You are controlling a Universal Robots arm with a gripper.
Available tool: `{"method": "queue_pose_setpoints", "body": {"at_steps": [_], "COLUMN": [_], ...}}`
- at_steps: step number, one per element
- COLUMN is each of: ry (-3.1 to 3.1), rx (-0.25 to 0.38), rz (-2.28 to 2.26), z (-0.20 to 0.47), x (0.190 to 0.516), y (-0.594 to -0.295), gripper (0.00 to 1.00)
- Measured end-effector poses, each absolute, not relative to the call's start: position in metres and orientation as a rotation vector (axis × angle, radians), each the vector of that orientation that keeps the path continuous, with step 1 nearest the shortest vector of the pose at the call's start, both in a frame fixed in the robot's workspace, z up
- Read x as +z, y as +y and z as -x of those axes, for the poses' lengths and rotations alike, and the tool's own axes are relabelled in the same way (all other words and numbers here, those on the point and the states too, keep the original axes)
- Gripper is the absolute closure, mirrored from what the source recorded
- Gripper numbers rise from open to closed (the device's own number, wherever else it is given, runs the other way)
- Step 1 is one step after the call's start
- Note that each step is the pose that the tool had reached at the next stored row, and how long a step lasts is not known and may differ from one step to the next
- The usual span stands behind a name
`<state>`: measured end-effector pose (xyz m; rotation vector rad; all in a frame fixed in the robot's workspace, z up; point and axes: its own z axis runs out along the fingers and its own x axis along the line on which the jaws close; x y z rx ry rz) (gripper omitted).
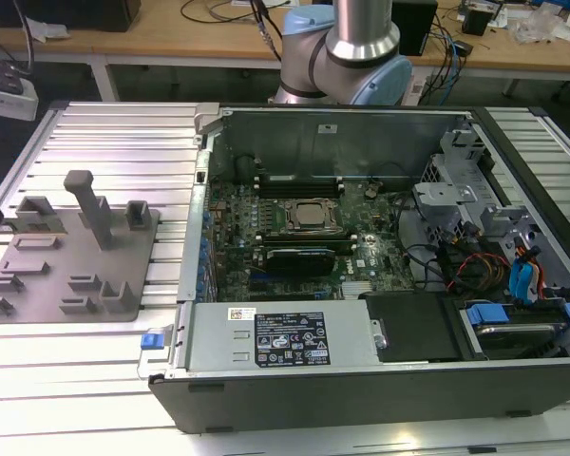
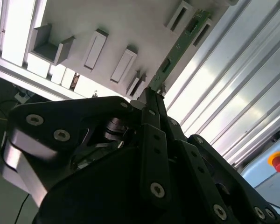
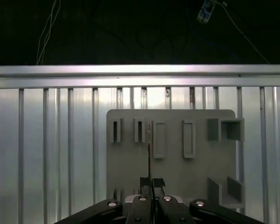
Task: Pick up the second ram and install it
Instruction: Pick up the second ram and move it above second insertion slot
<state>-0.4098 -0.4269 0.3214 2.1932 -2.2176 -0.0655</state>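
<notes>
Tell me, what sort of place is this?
Probably a robotics lab trying out computer assembly: an open computer sits on a slotted metal table, a robot arm stands behind it, and its hand grips a ram at a grey tray.

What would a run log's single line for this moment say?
gripper: shut on second ram | ram: gripped at one end, at grey fixture tray | computer case: open
</notes>
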Motion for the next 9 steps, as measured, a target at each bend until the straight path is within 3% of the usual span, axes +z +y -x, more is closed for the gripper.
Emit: {"method": "queue_pose_setpoints", "body": {"at_steps": [9], "ry": [-2.218], "rx": [-0.065], "rz": [-2.193], "z": [0.410], "x": [0.359], "y": [-0.424], "gripper": [0.91]}}
